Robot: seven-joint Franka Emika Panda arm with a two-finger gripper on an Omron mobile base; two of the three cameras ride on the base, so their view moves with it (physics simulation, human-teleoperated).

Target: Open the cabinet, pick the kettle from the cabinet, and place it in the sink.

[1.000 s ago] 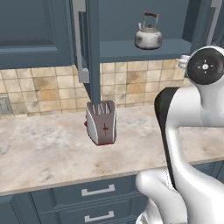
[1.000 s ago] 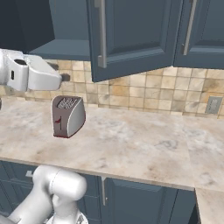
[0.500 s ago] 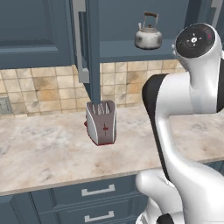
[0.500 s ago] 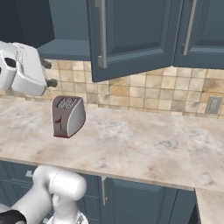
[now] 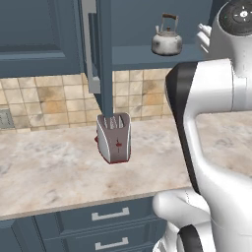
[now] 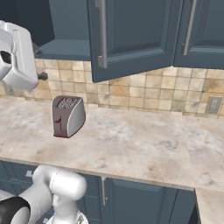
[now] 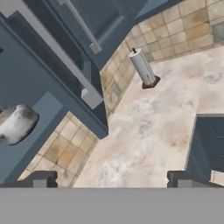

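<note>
Jaws (image 7: 109,178) stood wide apart and empty, bare worktop (image 7: 148,127) ahead between them, open cabinet (image 7: 65,52) door edge just left, kettle (image 7: 15,124) on its shelf far left, arm raised.

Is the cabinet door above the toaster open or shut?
Open. The cabinet door stands swung out edge-on over the toaster, and the kettle is exposed on the shelf inside.

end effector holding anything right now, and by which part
Nothing is held: the end effector is open, and the kettle sits on its cabinet shelf.
</note>
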